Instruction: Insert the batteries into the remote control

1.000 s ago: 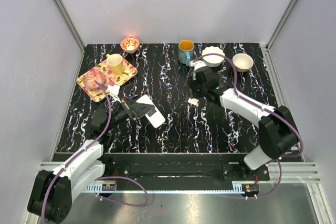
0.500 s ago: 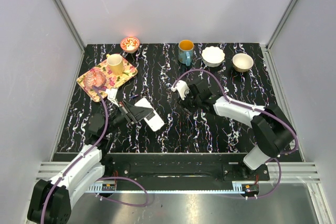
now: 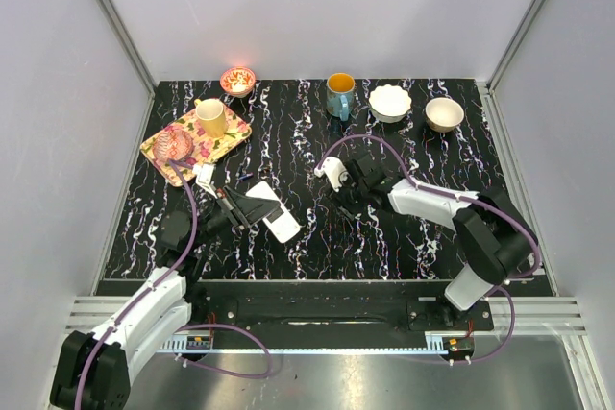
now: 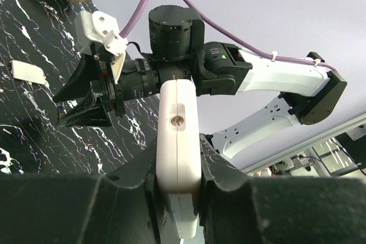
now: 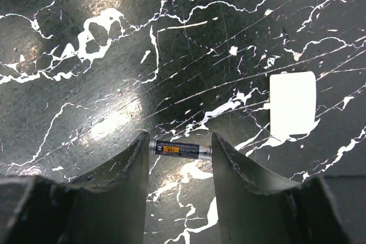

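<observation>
**Battery (image 5: 180,150) in the right gripper (image 5: 179,139), remote control (image 4: 178,118) in the left gripper (image 4: 178,161)**

Pinched end to end between the right fingers: a dark cell with an orange label, lying crosswise in the gap, each end against an inner finger face. Cannot tell from the wrist view whether resting on the table (image 3: 384,247) or held just off it. To the right of those fingers, flat on the surface and apart from them, a small white rectangular piece (image 5: 292,105).

Clamped by its long sides in the left gripper, with the plain white back and a small screw toward the wrist camera and the far end jutting past the fingertips toward the right arm. Seen from above, left of the table's middle, with the right gripper near it on the right but not touching.

Underneath, a black marble-look top with white veins. At the back left, a floral tray (image 3: 229,139) bearing a yellowish cup (image 3: 211,118) and a pinkish glass piece (image 3: 178,142), with a small patterned bowl (image 3: 237,80) beyond. Along the back toward the right, a blue mug (image 3: 339,95), a white bowl (image 3: 390,103) and a beige bowl (image 3: 444,114). Pale grey walls on three sides, with aluminium posts in the back corners.
</observation>
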Motion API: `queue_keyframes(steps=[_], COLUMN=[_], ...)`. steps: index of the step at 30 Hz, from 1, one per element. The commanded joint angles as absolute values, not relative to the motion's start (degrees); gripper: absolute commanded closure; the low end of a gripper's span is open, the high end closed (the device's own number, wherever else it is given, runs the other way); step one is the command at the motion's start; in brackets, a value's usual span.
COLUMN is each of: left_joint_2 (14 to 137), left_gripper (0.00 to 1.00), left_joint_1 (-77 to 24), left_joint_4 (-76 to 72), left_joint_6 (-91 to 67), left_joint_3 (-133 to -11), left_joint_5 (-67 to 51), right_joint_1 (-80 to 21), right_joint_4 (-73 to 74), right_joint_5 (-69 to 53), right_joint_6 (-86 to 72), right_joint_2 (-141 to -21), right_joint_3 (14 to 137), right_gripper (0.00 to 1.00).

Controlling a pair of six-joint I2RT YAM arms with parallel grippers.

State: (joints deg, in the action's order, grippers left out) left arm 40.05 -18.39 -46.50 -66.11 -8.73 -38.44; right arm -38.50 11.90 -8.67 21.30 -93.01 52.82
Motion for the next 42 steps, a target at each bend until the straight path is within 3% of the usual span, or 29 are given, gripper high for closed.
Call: queue_keyframes(steps=[1, 4, 11, 27, 42], left_joint_2=[39.2, 39.3, 39.5, 39.0, 38.6], left_gripper=[1.00, 1.00, 1.00, 1.00, 1.00], left_joint_1=[-18.5, -18.5, -18.5, -18.5, -18.5], left_joint_4=[-50.5, -50.5, -50.0, -49.7, -48.8], left_joint_6=[-66.6, -66.7, -66.4, -66.1, -65.7], left_joint_3=[-8.4, -8.5, -8.6, -8.0, -7.8], left_joint_5=[-39.4, -39.4, -39.5, -39.6, -39.2], right_joint_1=[-38.5, -38.7, -39.0, -40.3, -40.3], right_joint_4=[13.2, 14.4, 15.3, 19.5, 19.8], right_joint_5=[-9.2, -9.4, -8.3, -1.9, -0.8], right_joint_6=[19.3, 18.6, 18.8, 15.3, 14.3], right_joint_2=[-94.6, -95.8, -97.5, -99.3, -101.5], right_joint_3=[55.2, 56.4, 57.0, 61.5, 62.6], right_gripper=[0.91, 0.83, 0.79, 0.53, 0.41])
